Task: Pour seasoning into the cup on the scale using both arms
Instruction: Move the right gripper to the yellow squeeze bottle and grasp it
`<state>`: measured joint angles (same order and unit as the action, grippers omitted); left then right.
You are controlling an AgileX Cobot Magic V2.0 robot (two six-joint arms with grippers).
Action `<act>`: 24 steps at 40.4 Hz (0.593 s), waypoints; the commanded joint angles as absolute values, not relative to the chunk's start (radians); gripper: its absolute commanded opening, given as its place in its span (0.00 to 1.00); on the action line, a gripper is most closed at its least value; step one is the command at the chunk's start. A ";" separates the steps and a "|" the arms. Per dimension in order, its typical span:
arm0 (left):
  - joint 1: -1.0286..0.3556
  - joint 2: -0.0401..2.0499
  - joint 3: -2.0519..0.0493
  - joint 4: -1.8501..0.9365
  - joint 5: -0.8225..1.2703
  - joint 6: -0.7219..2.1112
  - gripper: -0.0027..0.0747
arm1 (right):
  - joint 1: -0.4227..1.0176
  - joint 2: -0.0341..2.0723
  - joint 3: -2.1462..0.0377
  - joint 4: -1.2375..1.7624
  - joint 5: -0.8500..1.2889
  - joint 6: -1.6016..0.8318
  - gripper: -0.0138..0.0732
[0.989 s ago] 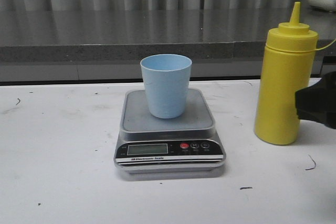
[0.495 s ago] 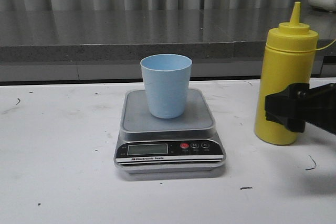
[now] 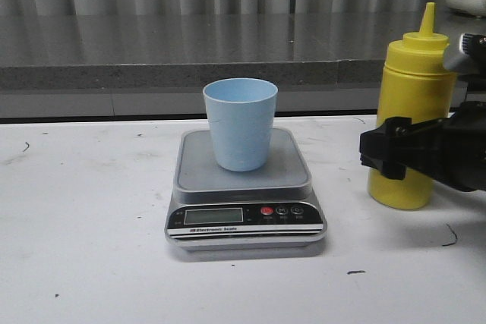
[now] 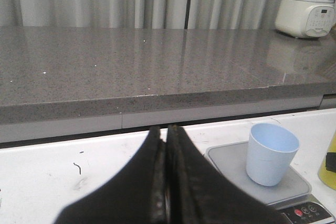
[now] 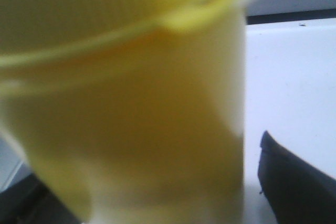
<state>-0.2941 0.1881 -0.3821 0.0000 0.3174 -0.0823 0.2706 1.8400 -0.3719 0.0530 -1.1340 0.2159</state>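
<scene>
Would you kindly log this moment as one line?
right tool: open around seasoning bottle | left tool: shut, empty | cup: upright on scale

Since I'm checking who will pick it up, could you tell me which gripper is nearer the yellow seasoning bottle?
Right. The right gripper straddles the seasoning bottle, fingers either side. The left gripper hangs closed, away beyond the scale.

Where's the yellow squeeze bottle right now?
In the front view, the tall yellow plastic squeeze bottle stands upright on the table's right side, right of the silver scale, with the right gripper around it.
</scene>
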 commanded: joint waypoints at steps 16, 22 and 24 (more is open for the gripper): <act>-0.293 0.198 -0.409 -0.008 0.239 -0.092 0.01 | 0.270 1.831 -0.397 0.060 -1.268 0.216 0.52; -0.293 0.198 -0.409 -0.008 0.239 -0.092 0.01 | 0.270 1.829 -0.395 0.060 -1.286 0.199 0.43; -0.293 0.198 -0.409 -0.008 0.239 -0.092 0.01 | 0.270 1.821 -0.395 0.060 -1.286 0.163 0.43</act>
